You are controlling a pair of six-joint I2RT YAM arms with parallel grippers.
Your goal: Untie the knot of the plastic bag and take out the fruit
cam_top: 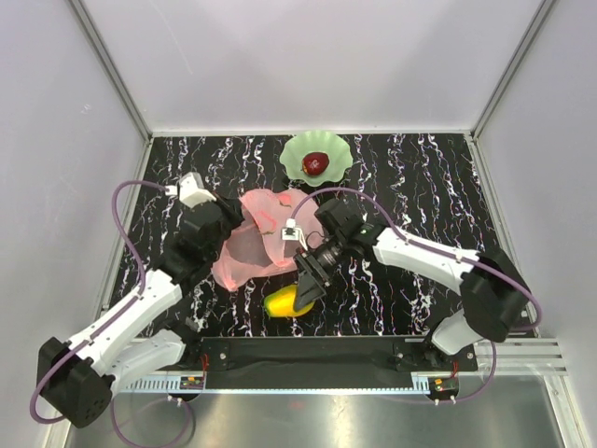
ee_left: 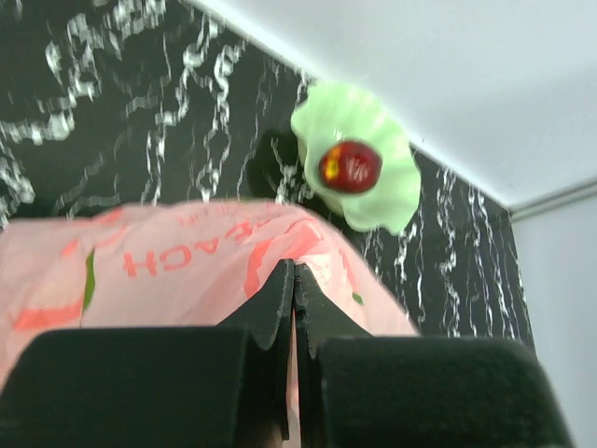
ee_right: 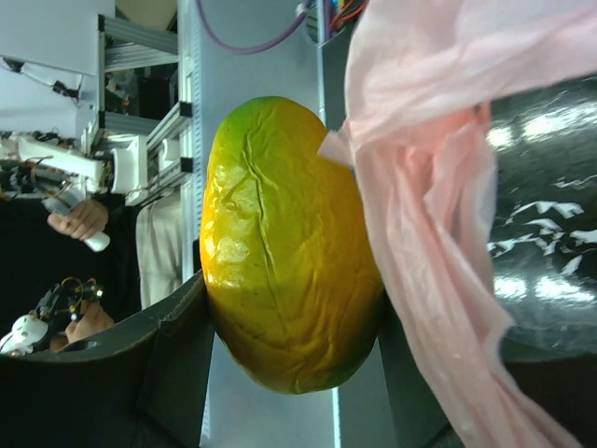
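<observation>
The pink plastic bag [cam_top: 256, 238] hangs open above the table, left of the middle. My left gripper [cam_top: 227, 224] is shut on its left edge; in the left wrist view the pink film [ee_left: 168, 271] runs between the closed fingers [ee_left: 270, 313]. My right gripper [cam_top: 306, 285] is shut on the yellow mango-like fruit [cam_top: 287, 301] just in front of the bag. In the right wrist view the mango [ee_right: 284, 247] fills the space between the fingers, with bag film [ee_right: 438, 187] draped beside it. A dark red apple-like fruit [cam_top: 315, 164] sits in the green dish [cam_top: 338, 147].
The green scalloped dish [ee_left: 387, 201] stands at the back centre near the rear wall. White walls enclose the black marbled table [cam_top: 420, 187] on three sides. A metal rail [cam_top: 522, 350] runs along the near edge.
</observation>
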